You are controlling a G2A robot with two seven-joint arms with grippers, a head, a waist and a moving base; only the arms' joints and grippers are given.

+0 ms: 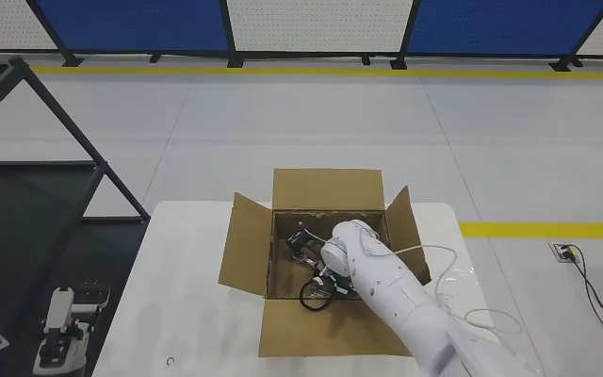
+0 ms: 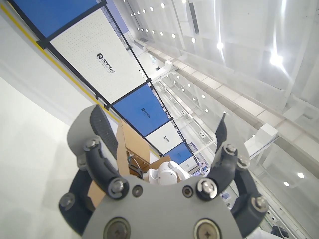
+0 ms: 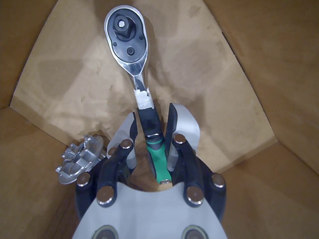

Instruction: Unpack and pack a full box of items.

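Note:
An open cardboard box (image 1: 328,188) stands on the white table (image 1: 188,283). My right arm reaches down into it, and my right gripper (image 3: 152,123) is part open around the black-and-green handle of a ratchet wrench (image 3: 127,40). The wrench's chrome head points away from my gripper. A silver cast metal part (image 3: 79,157) lies at the floor's edge beside the fingers. In the top view, my right arm's dark gripper and cable show in the box. My left gripper (image 2: 162,123) is open and holds nothing, aimed up at the ceiling, with the box (image 2: 127,148) far beyond it.
The four box flaps (image 1: 243,245) are folded outward. A black frame (image 1: 57,170) stands left of the table. My left gripper shows below it at the left edge. A cable (image 1: 452,283) trails along the arm.

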